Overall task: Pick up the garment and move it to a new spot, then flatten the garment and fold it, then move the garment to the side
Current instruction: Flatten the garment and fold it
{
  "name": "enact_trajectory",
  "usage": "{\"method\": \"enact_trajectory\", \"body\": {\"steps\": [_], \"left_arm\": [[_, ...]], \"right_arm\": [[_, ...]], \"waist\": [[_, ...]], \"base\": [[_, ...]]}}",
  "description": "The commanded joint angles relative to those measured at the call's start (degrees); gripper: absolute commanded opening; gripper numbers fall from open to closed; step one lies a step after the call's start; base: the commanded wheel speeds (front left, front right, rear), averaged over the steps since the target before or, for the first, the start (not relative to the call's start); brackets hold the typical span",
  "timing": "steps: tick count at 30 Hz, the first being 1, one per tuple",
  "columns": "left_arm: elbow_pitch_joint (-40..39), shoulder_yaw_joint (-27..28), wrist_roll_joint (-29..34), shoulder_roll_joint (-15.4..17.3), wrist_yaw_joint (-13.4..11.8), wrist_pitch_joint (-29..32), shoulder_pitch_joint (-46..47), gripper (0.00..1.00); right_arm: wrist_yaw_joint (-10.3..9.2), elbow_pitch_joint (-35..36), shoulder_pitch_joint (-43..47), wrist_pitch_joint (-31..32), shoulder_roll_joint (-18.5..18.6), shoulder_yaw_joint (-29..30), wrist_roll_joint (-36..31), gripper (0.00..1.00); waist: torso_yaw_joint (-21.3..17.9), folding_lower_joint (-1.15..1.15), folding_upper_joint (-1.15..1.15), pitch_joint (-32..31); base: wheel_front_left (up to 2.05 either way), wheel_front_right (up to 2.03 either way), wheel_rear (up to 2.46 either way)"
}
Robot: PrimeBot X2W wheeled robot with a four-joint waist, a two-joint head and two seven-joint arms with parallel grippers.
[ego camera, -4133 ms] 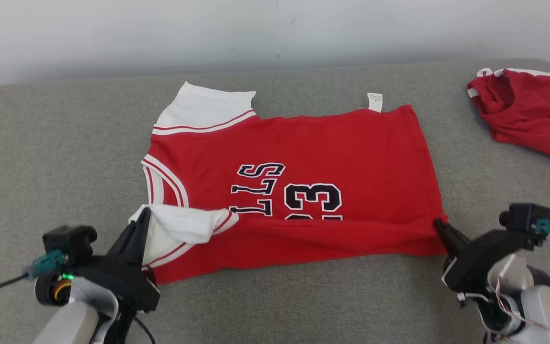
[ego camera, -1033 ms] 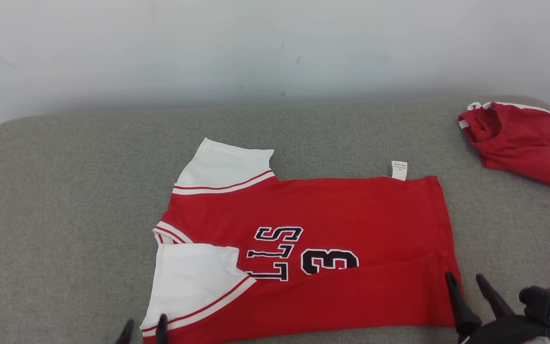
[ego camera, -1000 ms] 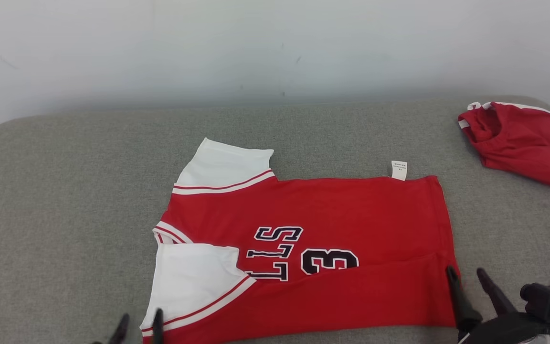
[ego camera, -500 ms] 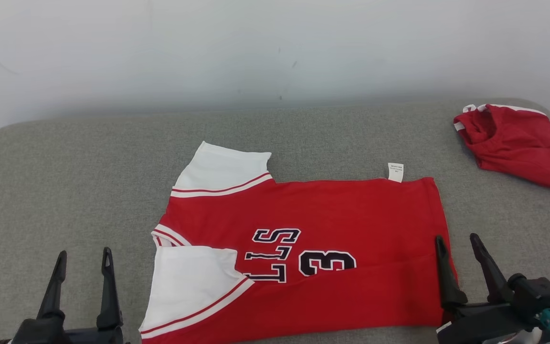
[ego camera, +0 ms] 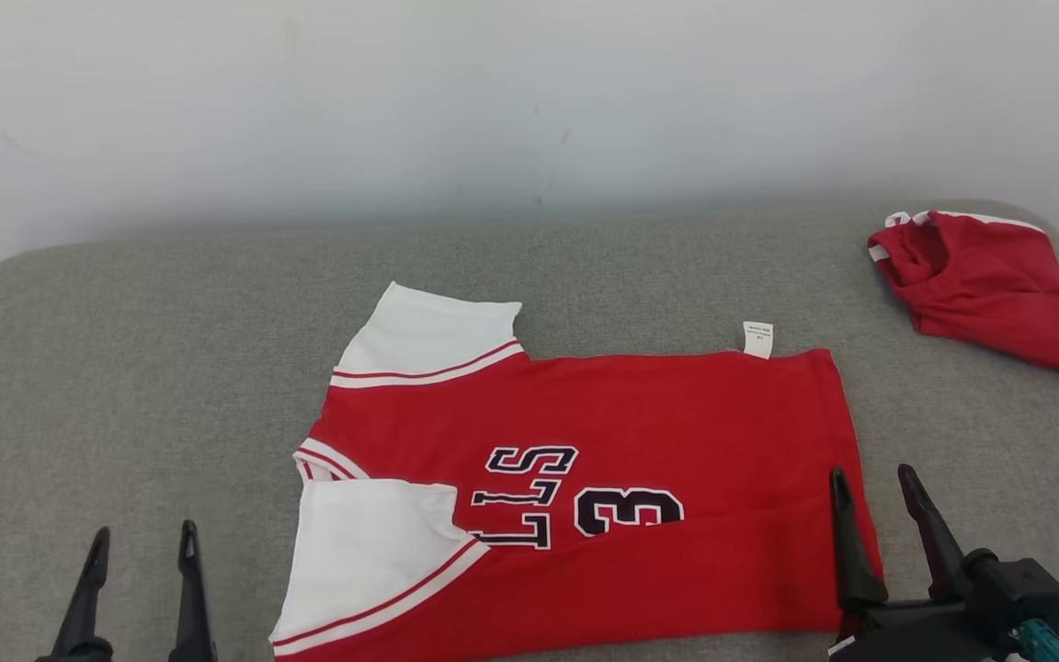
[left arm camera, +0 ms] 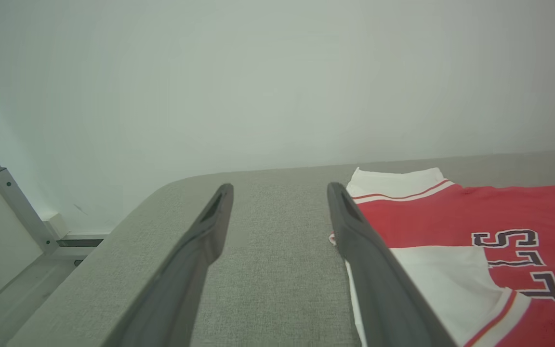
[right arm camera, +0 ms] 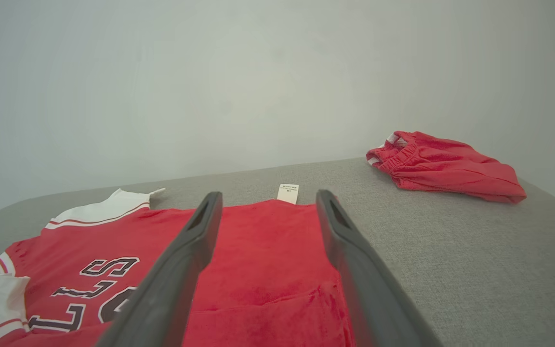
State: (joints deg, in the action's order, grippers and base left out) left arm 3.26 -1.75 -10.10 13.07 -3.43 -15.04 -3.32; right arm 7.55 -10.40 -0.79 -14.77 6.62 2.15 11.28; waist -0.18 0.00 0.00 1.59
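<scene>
Head view: left end effector and right end effector spread wide, empty, beside the jersey.

I read dark letters "LLS" on red jersey, turned sideways, cut off at fold; digit "3" beside them. White tag at jersey edge: print too small to read

Three cameras, one grey pad
Head view looks down from high; both wrist views look low and near toward the wall; all share the red garment.
</scene>
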Motion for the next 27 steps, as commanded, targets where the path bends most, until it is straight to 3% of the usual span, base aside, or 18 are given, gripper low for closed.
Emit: {"method": "enact_trajectory", "body": {"steps": [1, 11, 18, 22, 27], "left_arm": [[-1.02, 1.65, -0.31, -0.93, 0.57, -0.17, -1.19, 1.0], [-2.36, 6.37, 0.47, -2.54, 5.5, -0.17, -3.99, 1.0], [-0.53, 5.68, 2.34, -2.59, 8.41, -0.17, -3.48, 1.0], [1.88, 4.75, 1.87, -1.36, 9.49, -0.18, -0.02, 1.0], [6.34, 1.89, 0.06, 3.04, 10.57, 0.54, 8.58, 1.0]], "right_arm": [[-0.16, -0.03, 0.7, -0.41, -0.72, 0.74, -0.47, 1.0], [-0.16, 1.6, 2.2, -0.48, -2.18, 3.37, -1.72, 1.0], [-0.16, -0.93, 1.91, -0.45, -2.57, 4.29, -3.09, 1.0], [-0.16, -4.28, -1.75, 0.24, -1.97, 4.11, -3.65, 1.0], [-0.16, -9.21, -9.31, 2.39, -0.26, 3.42, -3.37, 1.0]], "waist": [[0.12, 0.0, 0.0, -0.17], [0.63, 0.0, 0.0, -0.36], [0.03, 0.0, 0.0, -0.45], [-1.49, 0.0, 0.0, 0.8], [-4.03, 0.0, 0.0, 4.32]], "base": [[0.0, 0.0, 0.0], [0.0, 0.0, 0.0], [0.0, 0.0, 0.0], [0.0, 0.0, 0.0], [0.0, 0.0, 0.0]]}}
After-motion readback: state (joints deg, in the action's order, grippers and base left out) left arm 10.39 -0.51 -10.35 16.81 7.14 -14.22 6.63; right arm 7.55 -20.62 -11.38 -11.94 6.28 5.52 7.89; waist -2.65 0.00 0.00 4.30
